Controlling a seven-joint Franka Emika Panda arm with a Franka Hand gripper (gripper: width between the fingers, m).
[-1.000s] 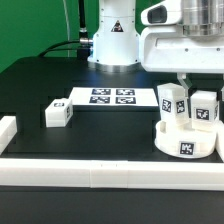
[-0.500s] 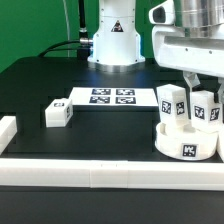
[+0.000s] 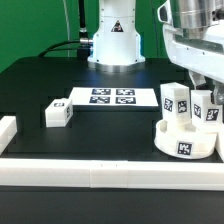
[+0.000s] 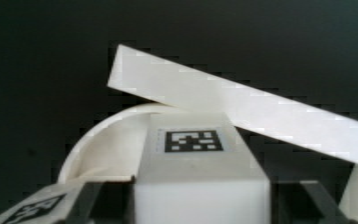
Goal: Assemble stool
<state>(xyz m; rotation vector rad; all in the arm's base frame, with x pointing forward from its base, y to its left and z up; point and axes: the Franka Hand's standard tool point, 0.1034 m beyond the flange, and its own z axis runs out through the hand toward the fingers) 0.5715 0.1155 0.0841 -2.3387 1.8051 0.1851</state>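
At the exterior view's right, the round stool seat (image 3: 185, 143) rests on the counter (image 3: 100, 135) with two legs standing on it. The jaws are clenched on the right-hand leg (image 3: 207, 112) across its flat sides. It looks like light, rigid, smooth plastic that may slip if tilted.

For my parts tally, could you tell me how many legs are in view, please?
3: one leg loose on the table beside the marker board, two upright on the seat, one of these in the tool. More may be hidden behind.
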